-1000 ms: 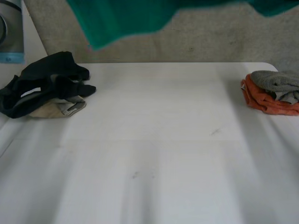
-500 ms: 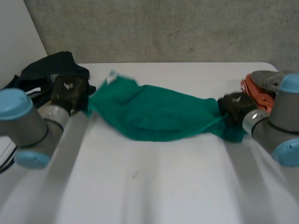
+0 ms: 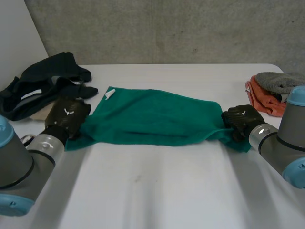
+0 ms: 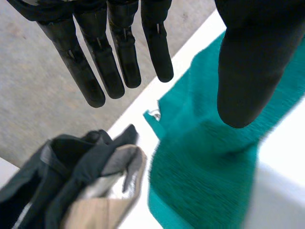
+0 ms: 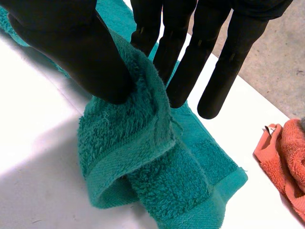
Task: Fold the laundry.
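— Where is the green terry towel lying?

— Flat on the white table, spread as a long strip between the two hands. Its small white label is at the far corner on the left arm's side. The near long edge looks doubled under.

— How will it handle?

— I judge it light, soft and limp. The looped pile should give friction, so it should not slip from a pinch, but it will sag and bunch wherever nothing holds it. The hemmed corners at the short ends are the best places to take hold, because they keep the edges straight for a fold.

— And the hands?

— The right hand pinches a raised fold of the towel's end between thumb and fingers. The left hand sits over the other end with fingers straight and thumb apart, gripping nothing.

— What lies around it?

— A heap of black garments over a beige cloth lies just beyond the left hand. A grey cloth on an orange cloth lies near the right hand.

— What differs from half a second ago?

— Then the towel was rumpled, with its label corner flicked up. Now it is laid out smooth, and both hands have drawn nearer the robot.
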